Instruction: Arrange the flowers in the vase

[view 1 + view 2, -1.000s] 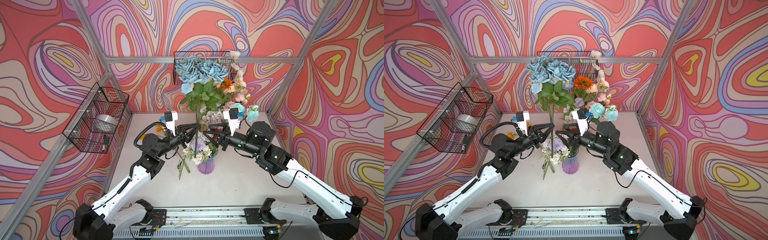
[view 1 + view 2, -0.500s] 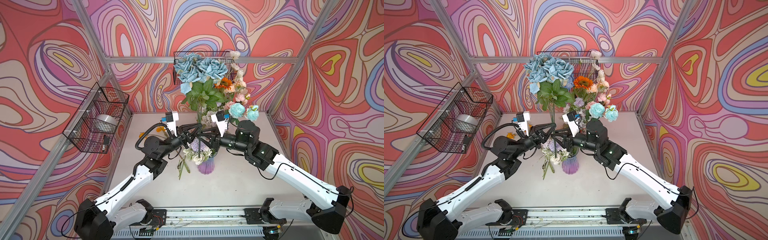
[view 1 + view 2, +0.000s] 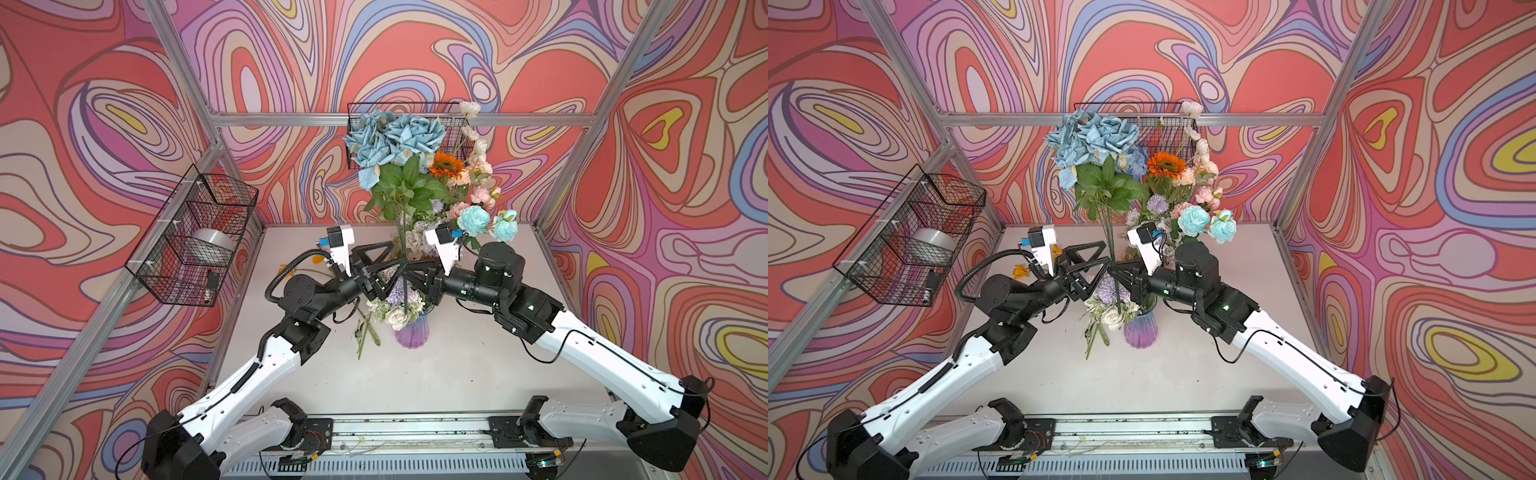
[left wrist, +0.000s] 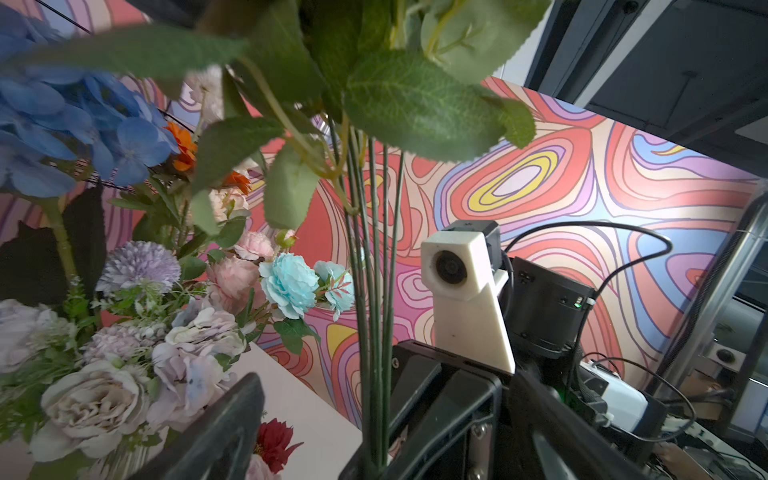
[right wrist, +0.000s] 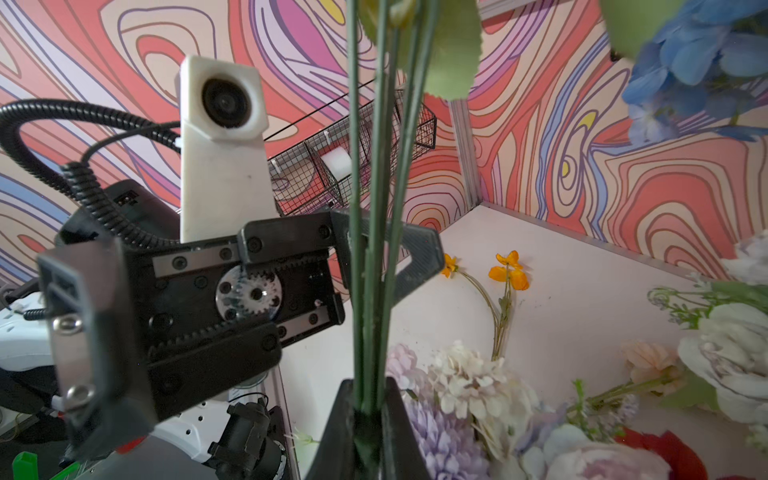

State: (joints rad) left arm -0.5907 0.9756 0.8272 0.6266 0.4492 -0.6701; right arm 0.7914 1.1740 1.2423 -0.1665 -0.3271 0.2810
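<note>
A bunch of dusty-blue roses [image 3: 395,135] on long green stems [image 3: 402,245] stands upright above the lilac vase [image 3: 411,334], which holds several flowers. In both top views my right gripper [image 3: 409,268] is shut on those stems, and the right wrist view shows its fingertips [image 5: 345,419] pinching the stems [image 5: 368,316]. My left gripper [image 3: 395,255] is open, its fingers [image 5: 415,257] standing either side of the same stems without touching. In the left wrist view the stems [image 4: 374,316] rise between the spread fingers [image 4: 232,419]. An orange sunflower [image 3: 444,164] and aqua roses [image 3: 473,220] fill the vase's back right.
Loose orange flowers [image 5: 507,270] lie on the table behind my left arm, and loose stems [image 3: 365,332] lie left of the vase. A wire basket [image 3: 195,237] holding a tape roll hangs on the left wall. Another wire basket [image 3: 457,133] hangs on the back wall.
My right gripper moved left to the rose stems and shut on them. My left gripper, which held the stems, has opened and let them go.
</note>
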